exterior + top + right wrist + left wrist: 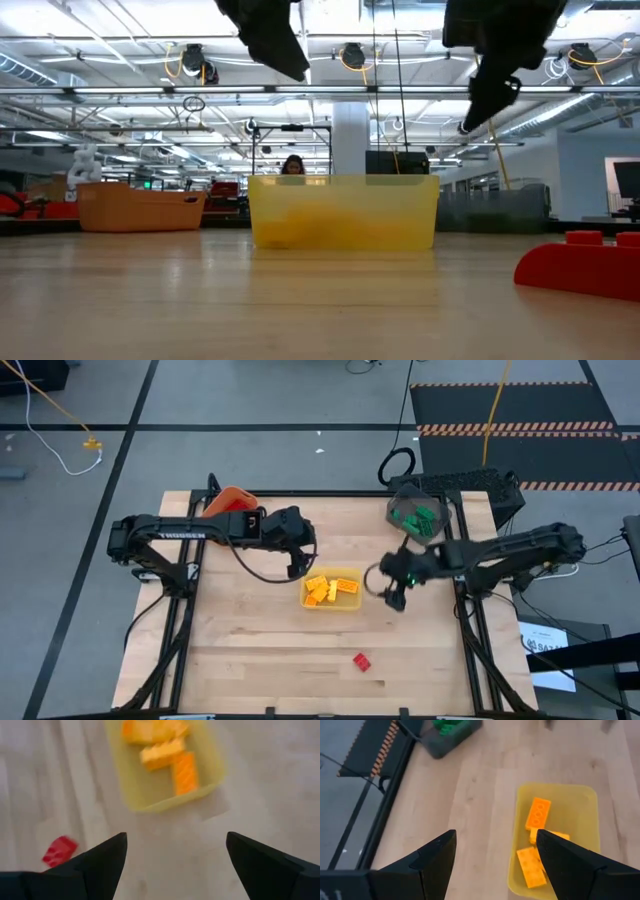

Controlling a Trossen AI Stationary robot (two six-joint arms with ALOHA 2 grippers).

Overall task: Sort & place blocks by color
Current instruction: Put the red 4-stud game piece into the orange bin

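One red block lies alone on the table near its near edge and shows large at the right of the low view. Several yellow and orange blocks lie in the yellow bin at mid-table. Green blocks sit in the dark grey bin at the far right. My left gripper hovers open just left of the yellow bin. My right gripper hangs open just right of that bin, above the table. Neither holds anything.
An orange bin stands at the far left edge behind the left arm. The yellow bin lies between the two grippers. Bare wood spreads across the near half of the table around the red block.
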